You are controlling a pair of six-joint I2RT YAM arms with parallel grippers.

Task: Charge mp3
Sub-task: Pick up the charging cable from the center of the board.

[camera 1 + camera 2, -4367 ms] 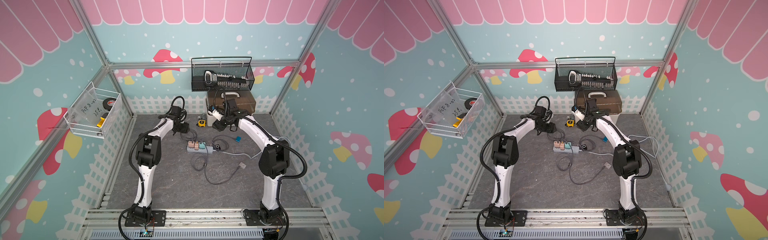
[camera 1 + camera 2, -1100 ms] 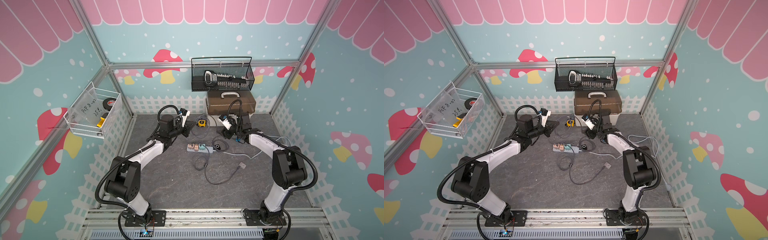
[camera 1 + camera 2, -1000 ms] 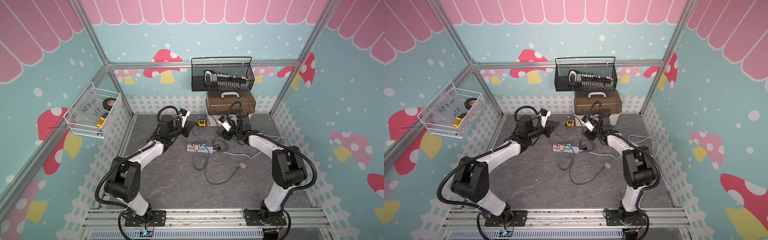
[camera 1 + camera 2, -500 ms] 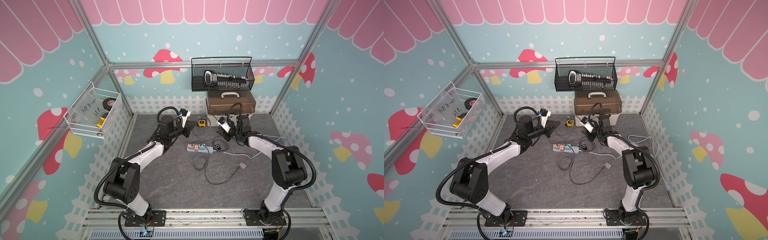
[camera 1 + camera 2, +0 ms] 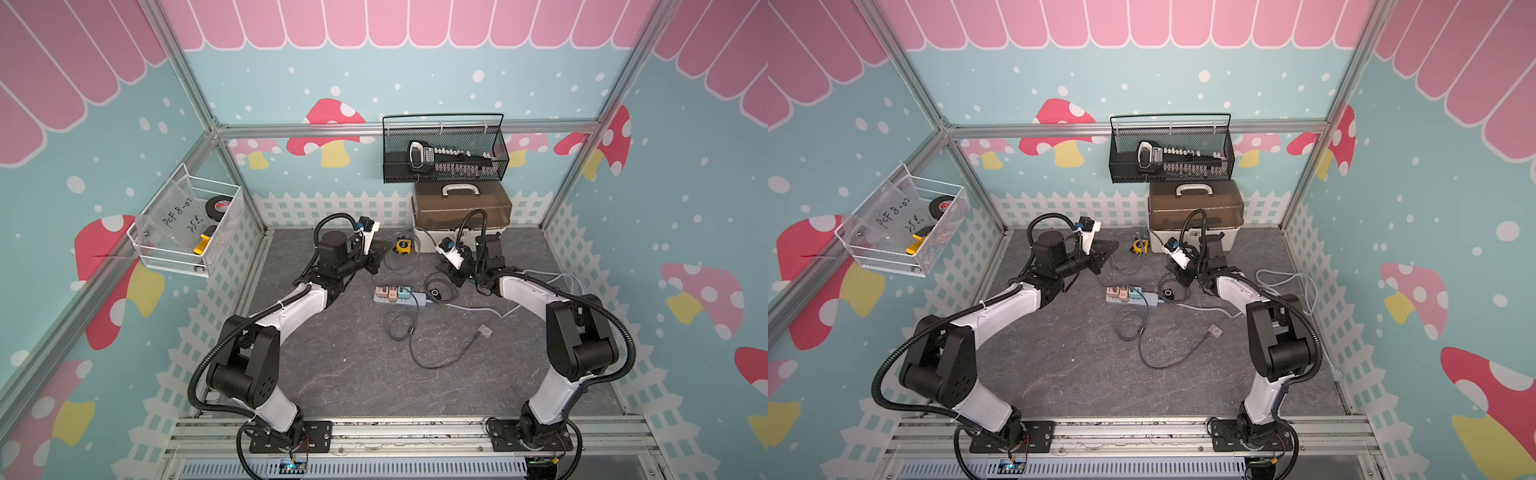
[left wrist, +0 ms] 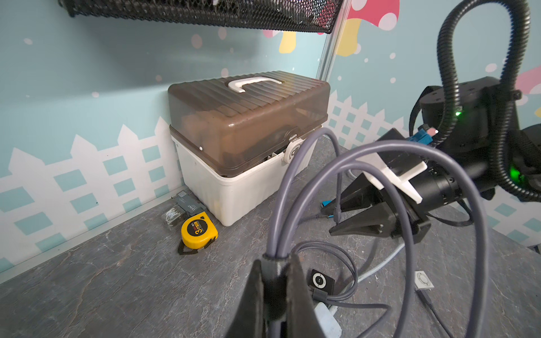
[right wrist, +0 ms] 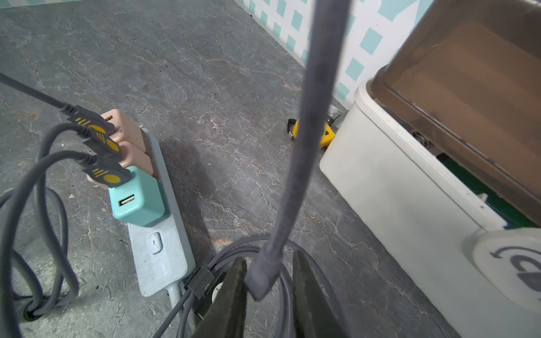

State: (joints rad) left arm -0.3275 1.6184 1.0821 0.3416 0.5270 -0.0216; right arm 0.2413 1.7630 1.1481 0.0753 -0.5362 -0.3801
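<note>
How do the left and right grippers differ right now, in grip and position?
The left gripper is shut on the strap of the gray cable coil, held aloft; the right gripper has its jaws apart, a loose cable end hanging between them. The left gripper is near the yellow tape measure; the right gripper is above the table in front of the box, near the mp3 player. Both seem to work one cable.

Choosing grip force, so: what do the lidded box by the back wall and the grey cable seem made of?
The box looks like hard plastic: smoky translucent ribbed lid, glossy opaque white base. The grey cable seems rubbery-sheathed, matte, bending in loose loops.
</note>
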